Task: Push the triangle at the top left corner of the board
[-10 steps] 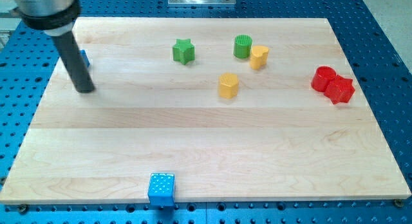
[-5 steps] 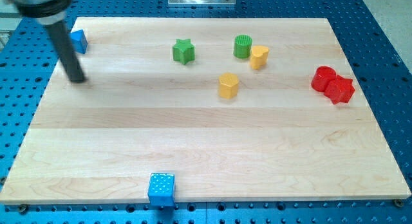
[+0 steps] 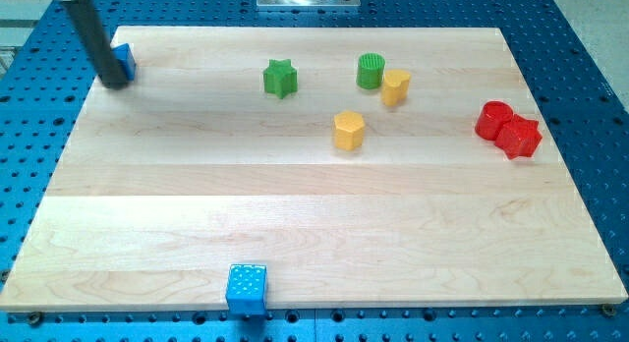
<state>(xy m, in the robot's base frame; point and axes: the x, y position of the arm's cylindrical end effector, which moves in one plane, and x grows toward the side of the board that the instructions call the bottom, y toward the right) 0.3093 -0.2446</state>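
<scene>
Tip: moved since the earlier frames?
Yes. My tip went toward the view's top left along the board, now against the blue triangle.

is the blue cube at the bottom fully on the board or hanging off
Hanging off: the blue cube straddles the wooden board's bottom edge, its lower part over the blue table.

Blue block (image 3: 125,59) mostly hidden behind rod; shape unclear; rod top cropped.

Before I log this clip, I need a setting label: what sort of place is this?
Probably a robotics lab bench: a wooden board lies on a blue perforated table, small coloured blocks such as a green star are scattered on it, and my tip sits beside the blue triangle.
</scene>
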